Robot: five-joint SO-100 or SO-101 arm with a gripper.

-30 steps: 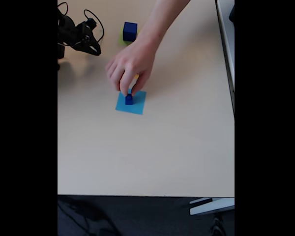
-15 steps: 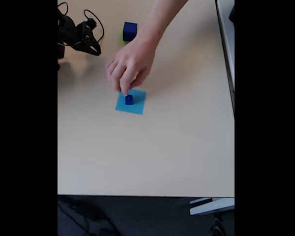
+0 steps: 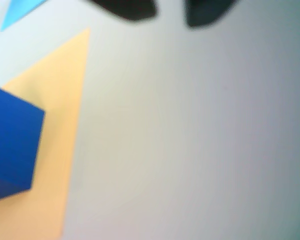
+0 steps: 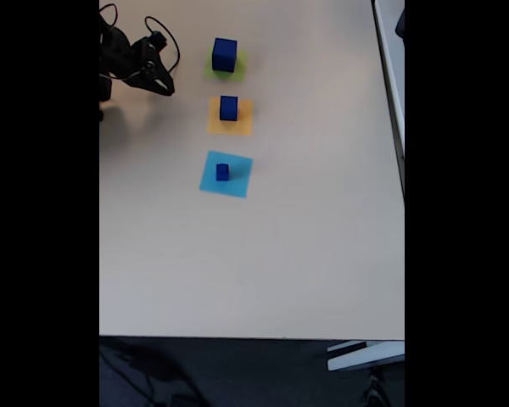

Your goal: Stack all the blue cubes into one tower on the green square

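In the fixed view, three blue cubes stand in a row. The largest cube (image 4: 224, 53) sits on the green square (image 4: 237, 69) at the far end. A medium cube (image 4: 228, 108) sits on the orange square (image 4: 242, 123). The smallest cube (image 4: 223, 172) sits on the light-blue square (image 4: 236, 182). My gripper (image 4: 161, 83) hangs at the far left, apart from all of them. In the wrist view the medium cube (image 3: 10, 145) shows on the orange square (image 3: 55, 125) at left. My gripper (image 3: 170, 17) is open, with its dark fingertips (image 3: 125, 7) at the top edge and nothing between them.
The arm's body and cables (image 4: 123, 51) fill the far left corner. The table's right edge (image 4: 388, 127) borders a white surface. The near half of the beige tabletop (image 4: 254, 263) is bare. A corner of the light-blue square (image 3: 17, 10) shows in the wrist view.
The person's hand that was at the smallest cube has left the table. The medium cube on the orange square is now uncovered. The arm has not moved.
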